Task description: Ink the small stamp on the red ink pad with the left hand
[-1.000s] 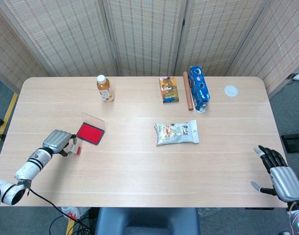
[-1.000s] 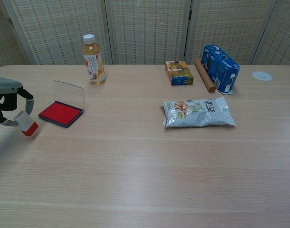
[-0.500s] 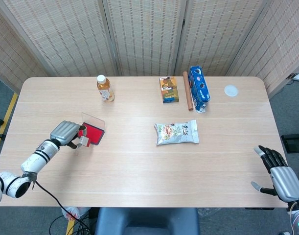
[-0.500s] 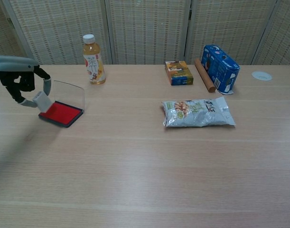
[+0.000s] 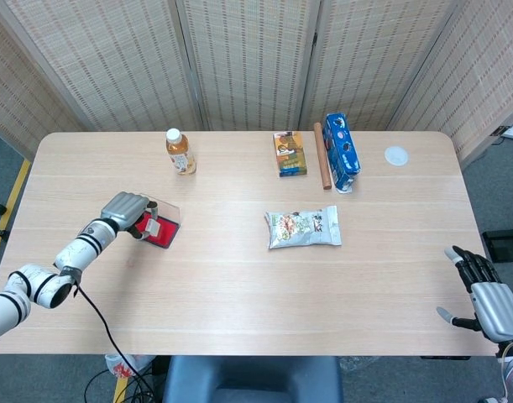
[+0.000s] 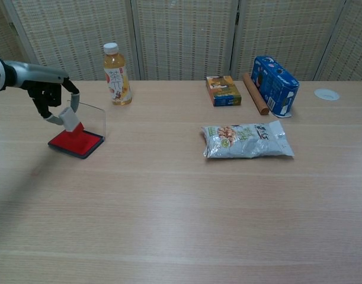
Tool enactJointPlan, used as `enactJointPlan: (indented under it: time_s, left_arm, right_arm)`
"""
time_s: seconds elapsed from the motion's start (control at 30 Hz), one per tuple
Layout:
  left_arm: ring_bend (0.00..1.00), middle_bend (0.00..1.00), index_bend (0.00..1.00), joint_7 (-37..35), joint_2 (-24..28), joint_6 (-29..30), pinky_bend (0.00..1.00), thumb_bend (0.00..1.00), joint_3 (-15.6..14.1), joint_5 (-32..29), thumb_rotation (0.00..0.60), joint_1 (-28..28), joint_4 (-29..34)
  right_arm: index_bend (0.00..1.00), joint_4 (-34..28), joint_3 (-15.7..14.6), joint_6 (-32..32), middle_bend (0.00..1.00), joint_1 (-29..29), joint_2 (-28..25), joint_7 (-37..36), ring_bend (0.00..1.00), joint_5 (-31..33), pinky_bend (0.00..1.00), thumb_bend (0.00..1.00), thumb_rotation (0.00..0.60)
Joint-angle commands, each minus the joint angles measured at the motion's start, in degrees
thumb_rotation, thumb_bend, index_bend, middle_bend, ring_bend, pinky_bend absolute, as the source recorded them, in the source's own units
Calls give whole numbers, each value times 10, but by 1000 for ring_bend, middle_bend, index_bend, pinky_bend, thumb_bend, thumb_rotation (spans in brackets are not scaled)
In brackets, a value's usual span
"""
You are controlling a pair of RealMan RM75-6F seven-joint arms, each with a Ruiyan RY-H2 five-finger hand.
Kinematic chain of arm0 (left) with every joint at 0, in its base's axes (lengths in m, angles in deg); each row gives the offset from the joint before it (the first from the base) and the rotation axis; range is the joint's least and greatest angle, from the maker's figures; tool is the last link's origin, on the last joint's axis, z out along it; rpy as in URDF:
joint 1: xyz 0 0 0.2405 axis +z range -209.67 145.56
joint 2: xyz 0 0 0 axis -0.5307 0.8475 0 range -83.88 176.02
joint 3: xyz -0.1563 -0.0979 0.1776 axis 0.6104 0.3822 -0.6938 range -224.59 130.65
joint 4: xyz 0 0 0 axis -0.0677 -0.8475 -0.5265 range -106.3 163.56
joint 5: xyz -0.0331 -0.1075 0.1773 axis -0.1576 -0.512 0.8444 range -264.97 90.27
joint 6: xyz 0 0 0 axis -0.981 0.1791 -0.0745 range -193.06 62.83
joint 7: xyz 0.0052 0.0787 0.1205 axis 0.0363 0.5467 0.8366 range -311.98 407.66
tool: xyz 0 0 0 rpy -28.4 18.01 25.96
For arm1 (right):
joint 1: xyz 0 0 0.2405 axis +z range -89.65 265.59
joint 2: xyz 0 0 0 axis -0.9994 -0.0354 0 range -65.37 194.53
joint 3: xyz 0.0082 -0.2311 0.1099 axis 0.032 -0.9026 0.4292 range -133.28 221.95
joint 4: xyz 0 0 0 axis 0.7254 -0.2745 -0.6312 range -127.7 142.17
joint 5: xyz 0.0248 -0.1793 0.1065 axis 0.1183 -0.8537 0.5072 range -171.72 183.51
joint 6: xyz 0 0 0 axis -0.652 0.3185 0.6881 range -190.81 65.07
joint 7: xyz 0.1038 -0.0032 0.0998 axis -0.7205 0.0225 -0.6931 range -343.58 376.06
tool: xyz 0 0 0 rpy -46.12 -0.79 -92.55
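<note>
One red ink pad [image 6: 75, 142] in a dark flat case, its clear lid [image 6: 93, 116] standing upright along the far edge, lies on the pale wooden table [image 6: 181, 207], and everything else can be placed from it. One small stamp [image 6: 70, 120] with a whitish block body and a red face is held tilted just above the pad's middle, the red end pointing down at the ink; whether it touches the surface cannot be told. The left hand [image 6: 49, 97], grey with dark fingers, grips that stamp with its fingers curled around the upper end, the white forearm [image 5: 71, 254] reaching in from the table's near-left edge. Behind the pad, toward the woven screen, stands one plastic bottle of amber tea [image 6: 117, 74] with a white cap. Well to the pad's right lies one silvery snack bag [image 6: 247, 140], flat on the table. Beyond that bag are one small orange-and-green box [image 6: 223, 90], one brown wooden rolling pin [image 6: 255, 93] and one blue carton [image 6: 275, 84] side by side, and furthest from the pad one small white round lid [image 6: 327, 94]. The right hand [image 5: 489, 298] hangs off the table's near-right corner, far from the pad, its fingers spread apart and holding nothing.
</note>
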Motion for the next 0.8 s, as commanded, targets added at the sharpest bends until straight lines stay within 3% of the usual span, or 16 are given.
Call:
enactJointPlan:
  time_s: [0.03, 0.43, 0.8]
  left_arm:
    - [809, 1000, 859, -36, -34, -16, 632, 443, -8, 29, 600, -20, -59]
    - [809, 1000, 859, -156, -98, -9, 632, 443, -58, 104, 600, -39, -181]
    - [809, 1000, 859, -248, -125, 18, 632, 443, -106, 150, 600, -46, -227]
  right_arm:
    - [0, 1, 2, 4, 0, 1, 1, -1, 0, 5, 0, 176, 600]
    - [0, 10, 10, 27, 0, 8, 3, -3, 0, 27, 0, 175, 600]
    - [0, 11, 11, 28, 0, 7, 3, -2, 0, 29, 0, 175, 600]
